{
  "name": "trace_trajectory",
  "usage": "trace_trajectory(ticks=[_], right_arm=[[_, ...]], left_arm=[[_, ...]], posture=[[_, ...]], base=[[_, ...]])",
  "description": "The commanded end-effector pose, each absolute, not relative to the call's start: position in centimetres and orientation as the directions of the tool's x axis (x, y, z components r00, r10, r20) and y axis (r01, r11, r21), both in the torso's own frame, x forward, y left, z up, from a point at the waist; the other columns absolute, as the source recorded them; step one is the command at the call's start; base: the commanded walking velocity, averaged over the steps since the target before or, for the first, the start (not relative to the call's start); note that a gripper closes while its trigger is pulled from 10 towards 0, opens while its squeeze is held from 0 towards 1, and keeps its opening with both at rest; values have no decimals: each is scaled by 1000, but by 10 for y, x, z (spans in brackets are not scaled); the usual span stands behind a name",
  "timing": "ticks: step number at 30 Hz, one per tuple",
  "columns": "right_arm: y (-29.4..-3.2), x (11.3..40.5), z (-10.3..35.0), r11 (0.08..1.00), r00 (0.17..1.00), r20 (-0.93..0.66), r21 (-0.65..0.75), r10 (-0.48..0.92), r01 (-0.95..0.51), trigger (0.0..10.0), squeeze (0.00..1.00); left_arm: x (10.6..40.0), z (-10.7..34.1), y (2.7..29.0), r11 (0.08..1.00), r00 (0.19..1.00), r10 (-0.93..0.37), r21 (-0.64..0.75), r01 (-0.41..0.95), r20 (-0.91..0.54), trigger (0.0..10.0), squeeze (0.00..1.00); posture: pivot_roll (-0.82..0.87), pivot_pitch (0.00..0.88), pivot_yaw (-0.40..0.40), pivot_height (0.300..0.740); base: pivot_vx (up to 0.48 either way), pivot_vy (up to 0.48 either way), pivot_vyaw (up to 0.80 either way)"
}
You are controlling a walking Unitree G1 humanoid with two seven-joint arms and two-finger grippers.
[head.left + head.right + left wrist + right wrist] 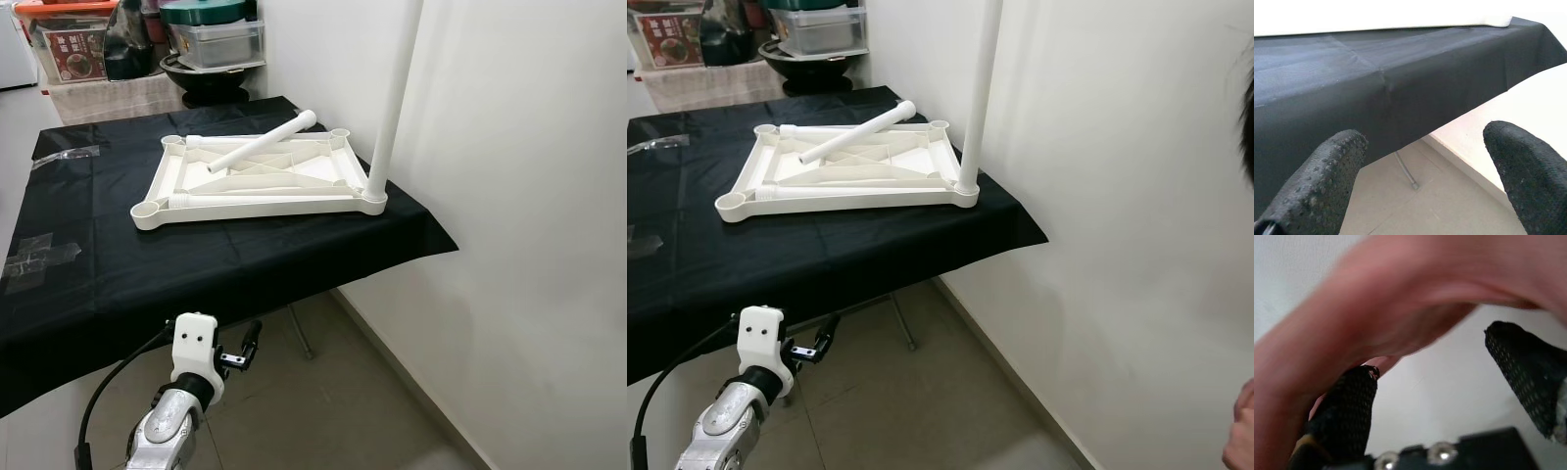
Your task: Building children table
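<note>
Upright leg [395,98] cut off above

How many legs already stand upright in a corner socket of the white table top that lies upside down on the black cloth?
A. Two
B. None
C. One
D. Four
C. One leg stands upright in the near right corner socket of the table top; another leg only lies loose across the frame, and the other corner sockets are open.
</note>
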State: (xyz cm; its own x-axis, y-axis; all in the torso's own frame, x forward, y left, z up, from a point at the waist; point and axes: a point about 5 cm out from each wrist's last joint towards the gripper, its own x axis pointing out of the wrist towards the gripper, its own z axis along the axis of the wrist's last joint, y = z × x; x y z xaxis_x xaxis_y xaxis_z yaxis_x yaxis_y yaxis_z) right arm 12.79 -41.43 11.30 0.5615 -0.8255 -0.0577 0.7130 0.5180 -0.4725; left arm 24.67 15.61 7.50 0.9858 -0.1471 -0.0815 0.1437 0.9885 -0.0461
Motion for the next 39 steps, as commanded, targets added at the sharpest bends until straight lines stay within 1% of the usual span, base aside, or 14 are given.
trace_trajectory(ticks=[1, 39], right_arm=[[-414, 127, 112, 525, 562, -63, -456, -825, 719, 10000, 918], [-419, 132, 104, 536, 564, -80, -446, -822, 717, 10000, 922]], left_arm=[[248, 73, 158, 989, 985, -148, -38, 145, -87, 10000, 0], [254, 71, 163, 991, 988, -133, -38, 131, -77, 10000, 0]], posture=[[-169, 0, -52, 740], [-158, 0, -60, 740]], base=[[0, 0, 0], [0, 0, 0]])
